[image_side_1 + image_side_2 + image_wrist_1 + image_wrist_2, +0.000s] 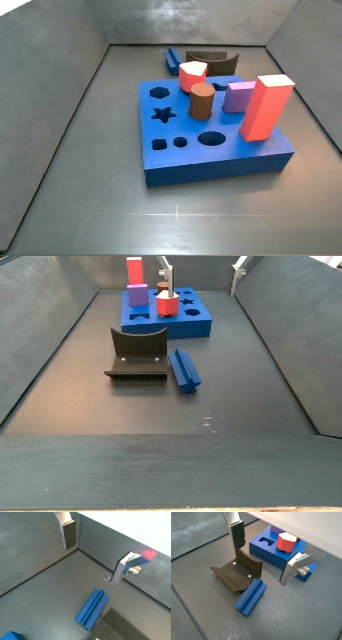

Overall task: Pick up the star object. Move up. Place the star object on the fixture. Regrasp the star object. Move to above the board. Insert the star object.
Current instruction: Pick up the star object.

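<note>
The star object (185, 368) is a long dark-blue bar lying flat on the floor right beside the fixture (138, 351); it also shows in both wrist views (92, 608) (251, 597) and far back in a side view (175, 58). My gripper (264, 554) hangs open well above it, nothing between the silver fingers (236, 534). In a side view the gripper (203, 268) shows only at the upper edge, over the board (201, 324). The star-shaped hole (162, 114) in the board (214, 165) is unoccupied.
Pegs stand up from the board: a tall red block (267, 108), a brown cylinder (201, 100), a purple block (239, 97) and a red hexagonal peg (286, 542). Grey walls enclose the floor. The fixture (234, 574) sits beside the star object.
</note>
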### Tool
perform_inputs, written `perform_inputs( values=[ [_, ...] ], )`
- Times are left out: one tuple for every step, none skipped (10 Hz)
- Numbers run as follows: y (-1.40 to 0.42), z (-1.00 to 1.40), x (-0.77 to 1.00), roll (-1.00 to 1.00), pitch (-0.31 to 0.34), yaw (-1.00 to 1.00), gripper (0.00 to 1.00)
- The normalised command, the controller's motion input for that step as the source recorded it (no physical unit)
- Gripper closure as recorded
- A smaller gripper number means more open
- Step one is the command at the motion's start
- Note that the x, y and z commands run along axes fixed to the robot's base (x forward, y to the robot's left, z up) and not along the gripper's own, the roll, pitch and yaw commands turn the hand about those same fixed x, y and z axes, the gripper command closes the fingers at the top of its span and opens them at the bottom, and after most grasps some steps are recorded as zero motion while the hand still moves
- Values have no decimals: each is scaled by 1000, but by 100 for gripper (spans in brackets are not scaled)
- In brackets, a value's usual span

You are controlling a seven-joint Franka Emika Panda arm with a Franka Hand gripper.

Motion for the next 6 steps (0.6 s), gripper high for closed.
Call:
perform_inputs(
  values=[
    [9, -49, 40, 0, 9, 0, 0],
    [-23, -377, 0, 53, -36, 0, 0],
    [-106, -669, 134, 101, -20, 0, 0],
    [-71, -926, 83, 54, -73, 0, 0],
    [-31, -969, 117, 20, -46, 0, 0],
    [0, -843, 86, 13, -23, 0, 0]
  ],
)
